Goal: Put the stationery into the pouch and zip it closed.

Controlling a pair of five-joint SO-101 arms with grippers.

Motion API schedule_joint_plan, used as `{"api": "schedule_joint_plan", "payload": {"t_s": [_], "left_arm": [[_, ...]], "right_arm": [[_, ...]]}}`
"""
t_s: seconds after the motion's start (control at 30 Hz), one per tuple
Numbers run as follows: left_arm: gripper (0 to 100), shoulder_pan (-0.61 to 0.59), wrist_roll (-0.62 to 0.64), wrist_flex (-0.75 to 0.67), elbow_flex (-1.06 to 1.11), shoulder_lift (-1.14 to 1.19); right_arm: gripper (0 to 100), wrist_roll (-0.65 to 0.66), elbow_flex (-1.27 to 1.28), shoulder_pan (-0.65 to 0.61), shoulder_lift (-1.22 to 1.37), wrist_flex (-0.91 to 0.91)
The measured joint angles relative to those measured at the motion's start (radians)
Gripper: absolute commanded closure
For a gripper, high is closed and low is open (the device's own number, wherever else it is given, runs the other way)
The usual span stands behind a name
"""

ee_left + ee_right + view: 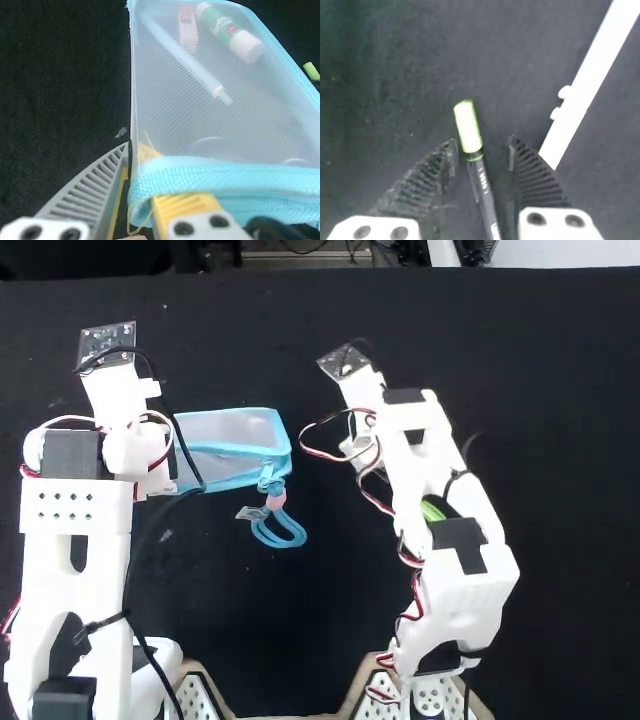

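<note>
High view: I'm watching one pouch (228,445) lying between two arms on the table (540,360).
Left wrist view: left gripper (135,150) is pinching the pouch's edge, three stationery pieces (230,30) sitting inside. Right wrist view: right gripper (481,143) is hanging spread around one green-capped pen (467,127).

The black counter (300,620) is lit evenly from overhead, with hardly any shadow cast. The white arms (70,540) are rendered glaringly bright. A soft sheen is carried by the pouch (200,110).
</note>
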Motion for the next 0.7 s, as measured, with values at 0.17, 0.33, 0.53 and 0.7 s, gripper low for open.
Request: {"api": "schedule_joint_plan", "payload": {"t_s": [0.17,0.33,0.53,0.7], "left_arm": [[97,0.0,0.0,0.0,0.0,0.0],[97,0.0,0.0,0.0,0.0,0.0],[97,0.0,0.0,-0.008,0.018,0.0],[97,0.0,0.0,-0.009,0.02,0.0]], "right_arm": [[84.7,0.098,0.02,-0.005,0.011,-0.058],[92.7,0.12,-0.061,-0.011,0.124,-0.049],[98.8,0.12,-0.207,-0.002,0.199,0.068],[98.8,0.115,-0.213,-0.003,0.187,0.176]]}}
